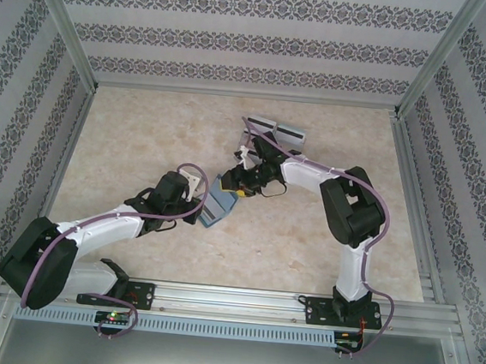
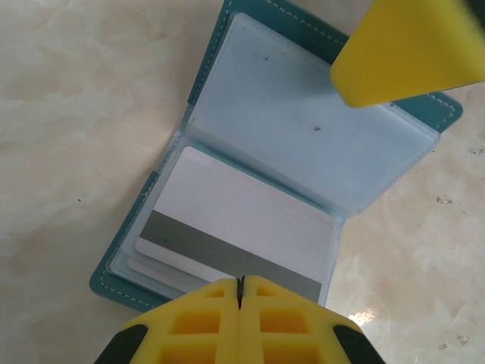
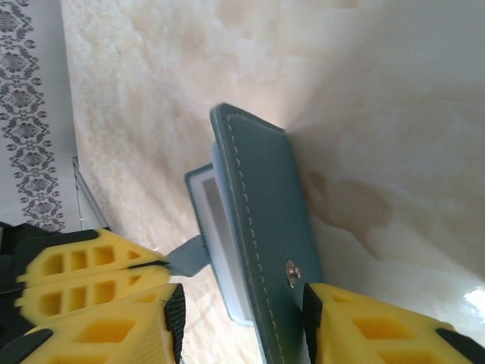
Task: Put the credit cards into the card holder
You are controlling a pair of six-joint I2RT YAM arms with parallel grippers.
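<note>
The card holder [image 2: 303,114] lies open on the table, and a white-grey credit card [image 2: 242,220] with a dark stripe sits in its lower sleeve. My left gripper [image 2: 239,284] is shut on the holder's small tab [image 3: 186,256] at the near edge. The other cover of the card holder [image 3: 265,205] stands raised. My right gripper [image 3: 242,322] is open and straddles that cover, one pad touching its outside and the other apart from the sleeves. One of its fingers [image 2: 409,45] shows above the upper sleeve. From above, both grippers meet at the card holder [image 1: 219,205]. More credit cards [image 1: 278,131] lie at the back.
The marble-look tabletop [image 1: 144,138] is boxed in by patterned walls [image 1: 239,40] on three sides. An aluminium rail [image 1: 232,300] with both arm bases runs along the near edge.
</note>
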